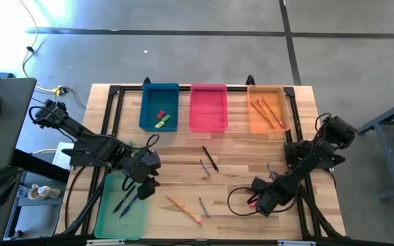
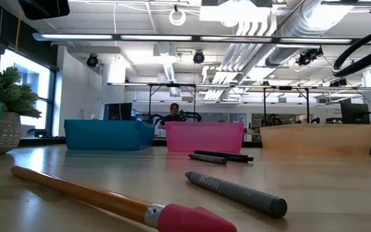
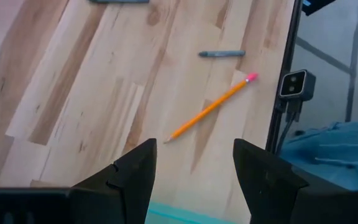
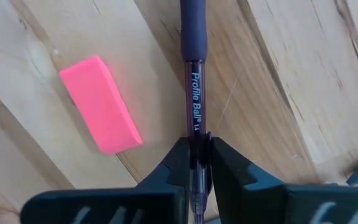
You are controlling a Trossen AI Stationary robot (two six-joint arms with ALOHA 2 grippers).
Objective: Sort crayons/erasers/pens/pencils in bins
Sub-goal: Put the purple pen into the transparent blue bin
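While your left gripper [image 1: 146, 183] hangs half open over the green bin [image 1: 108, 220], probably just parked there, your right gripper [image 4: 199, 163] is pinched onto a pen [image 4: 193, 93] lying on the worktop [image 1: 238, 164], pink eraser [image 4: 100, 103] just beside it. Barrel reads "Profile Ball", so it's green-bin bound I'd guess.

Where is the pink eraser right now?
The pink eraser lies flat on the table near its front right, beside the pen that the right gripper has pinched; the high view shows only a sliver of it beside that gripper.
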